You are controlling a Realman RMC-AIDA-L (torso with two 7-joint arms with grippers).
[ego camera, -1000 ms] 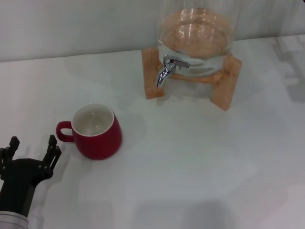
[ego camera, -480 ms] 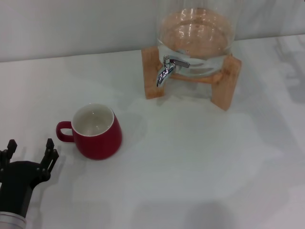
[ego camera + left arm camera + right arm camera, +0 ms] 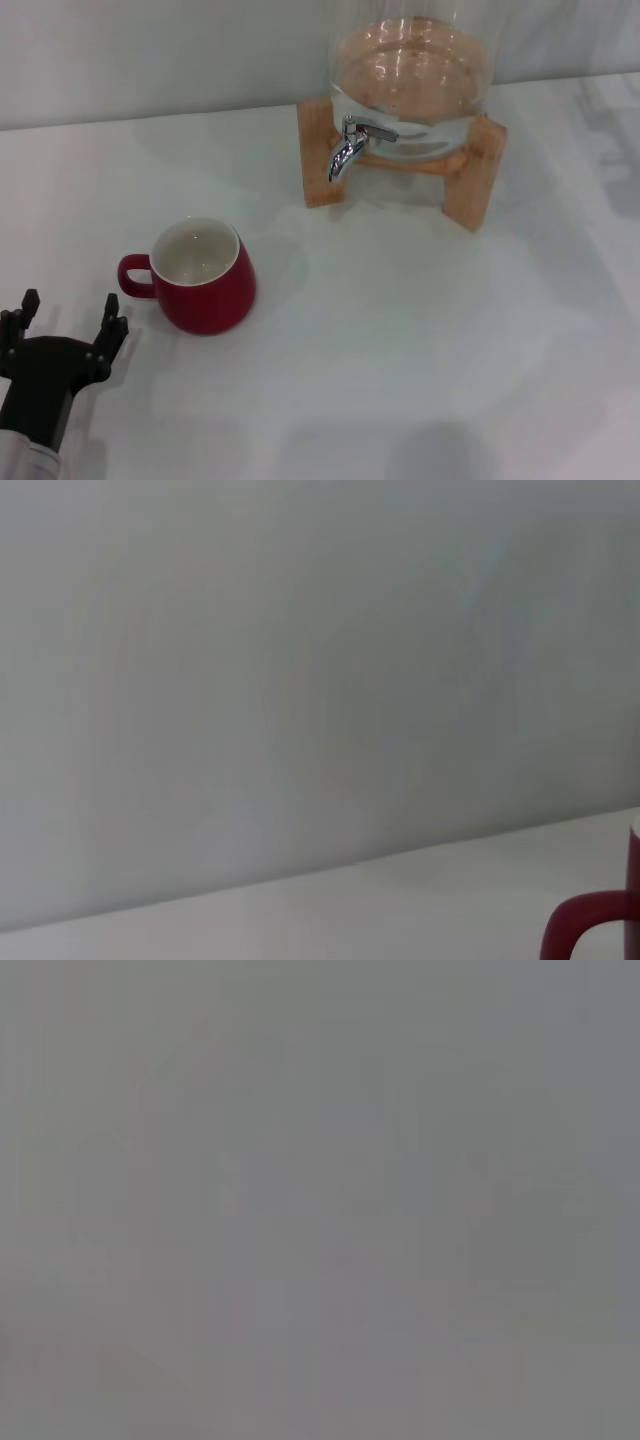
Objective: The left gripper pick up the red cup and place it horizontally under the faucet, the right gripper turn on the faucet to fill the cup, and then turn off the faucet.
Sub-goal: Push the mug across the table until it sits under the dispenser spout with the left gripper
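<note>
The red cup (image 3: pixel 203 274) stands upright on the white table, its white inside showing and its loop handle toward my left gripper. That left gripper (image 3: pixel 68 318) is open at the near left corner, a short way in front of and left of the cup, holding nothing. In the left wrist view only the handle of the red cup (image 3: pixel 592 927) shows at the edge. The chrome faucet (image 3: pixel 350 146) juts from the clear glass dispenser at the back, with nothing under its spout. My right gripper is out of view.
The glass dispenser (image 3: pixel 412 70) rests on a wooden stand (image 3: pixel 470 180) at the back centre. White tabletop (image 3: pixel 420 330) stretches between cup and stand and across to the right. A pale wall runs behind the table.
My left gripper has lowered slightly toward the table. The cup and faucet have not moved.
</note>
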